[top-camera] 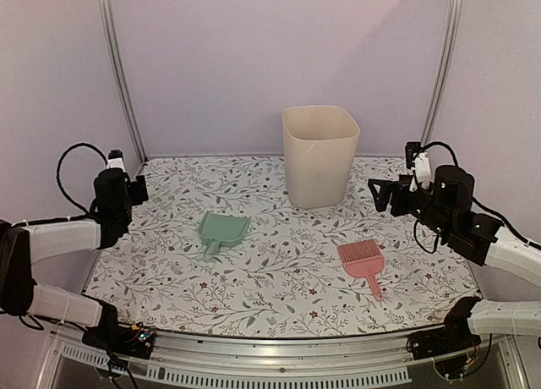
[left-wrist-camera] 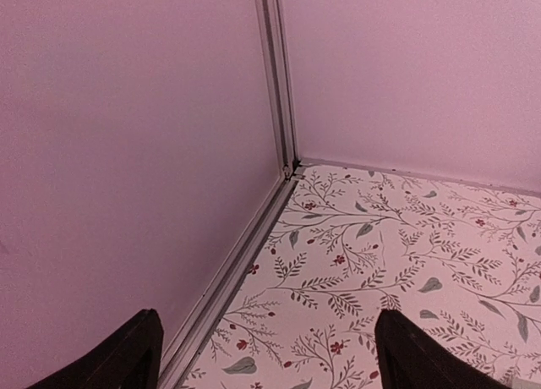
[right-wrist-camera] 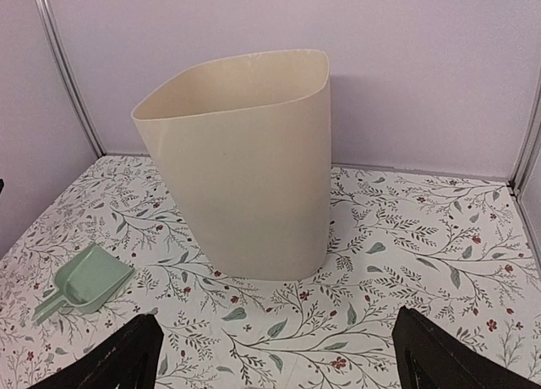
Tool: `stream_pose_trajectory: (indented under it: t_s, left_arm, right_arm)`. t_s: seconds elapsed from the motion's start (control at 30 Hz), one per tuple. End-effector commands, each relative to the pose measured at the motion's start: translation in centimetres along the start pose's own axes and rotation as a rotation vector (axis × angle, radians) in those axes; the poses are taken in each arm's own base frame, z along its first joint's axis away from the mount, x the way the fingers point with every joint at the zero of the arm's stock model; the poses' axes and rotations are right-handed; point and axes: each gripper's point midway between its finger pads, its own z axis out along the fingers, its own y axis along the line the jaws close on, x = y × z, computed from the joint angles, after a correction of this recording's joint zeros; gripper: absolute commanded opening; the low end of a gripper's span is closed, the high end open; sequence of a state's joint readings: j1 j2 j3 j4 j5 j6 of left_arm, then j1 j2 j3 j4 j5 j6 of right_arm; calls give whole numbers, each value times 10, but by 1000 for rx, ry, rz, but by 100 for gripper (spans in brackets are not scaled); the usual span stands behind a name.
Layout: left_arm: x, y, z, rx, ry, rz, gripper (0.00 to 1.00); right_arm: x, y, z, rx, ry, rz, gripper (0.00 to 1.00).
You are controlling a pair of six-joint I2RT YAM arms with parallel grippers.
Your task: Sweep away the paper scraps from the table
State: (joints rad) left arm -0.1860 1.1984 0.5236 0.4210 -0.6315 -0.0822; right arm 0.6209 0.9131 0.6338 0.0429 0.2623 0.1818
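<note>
The left end effector (left-wrist-camera: 269,351) is hanging with its two dark fingers (left-wrist-camera: 127,351) spread wide and nothing between them. Ahead of it and below it, the bench (top-camera: 279,283) is running into its far-left corner, where a metal post (left-wrist-camera: 275,76) is rising between two plain lilac walls.

The right end effector (right-wrist-camera: 279,359) is also standing fully open and empty. Straight ahead of it a cream waste bin (right-wrist-camera: 245,161) is standing upright on the bench, its rim tilting slightly in the wrist view and its bottom staying hidden from every camera. Ahead and off to the left of this end effector, a mint-green dustpan (right-wrist-camera: 84,281) is lying flat on the bench, well apart from the bin. In the top view a pink comb-like brush (top-camera: 362,260) is lying on the near side of the right end effector, bristles toward the bin and handle pointing at the near edge.

The bench itself is showing as a flat white surface printed all over with grey leafy vines and tiny red flowers. It is spreading between and beneath both end effectors, and a silver metal rail (top-camera: 279,348) is running along its near edge beside the arm bases.
</note>
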Motion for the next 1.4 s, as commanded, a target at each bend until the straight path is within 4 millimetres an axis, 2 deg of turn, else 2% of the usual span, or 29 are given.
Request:
stream_pose_trajectory:
  t_s: [0.0, 0.17, 0.27, 0.4, 0.6, 0.87, 1.13, 1.2, 1.37]
  left_arm:
    - [-8, -5, 11, 53, -136, 38, 90]
    - [7, -19, 15, 186, -165, 56, 88]
    - [1, -26, 10, 281, -214, 11, 88]
    - [10, -23, 6, 337, -212, -15, 87]
    - [28, -26, 13, 348, -189, -17, 86]
    - [41, -31, 23, 377, -159, -8, 87]
    - [41, -32, 24, 381, -158, -8, 91]
    - [41, -33, 24, 382, -157, -7, 99]
    - [41, -37, 24, 389, -156, 5, 100]
  right_arm:
    - [-7, 2, -6, -26, -55, -19, 99]
    - [5, -3, -2, -6, -27, -13, 99]
    - [10, -3, -1, -7, -18, -6, 99]
    - [10, -3, -2, -11, -19, 1, 99]
    - [11, -2, -6, -21, -26, 8, 99]
    - [11, -2, -8, -29, -33, 10, 99]
    - [13, -2, -8, -30, -29, 12, 99]
    - [13, -2, -7, -28, -26, 12, 99]
    - [15, -1, -2, -24, -15, 2, 99]
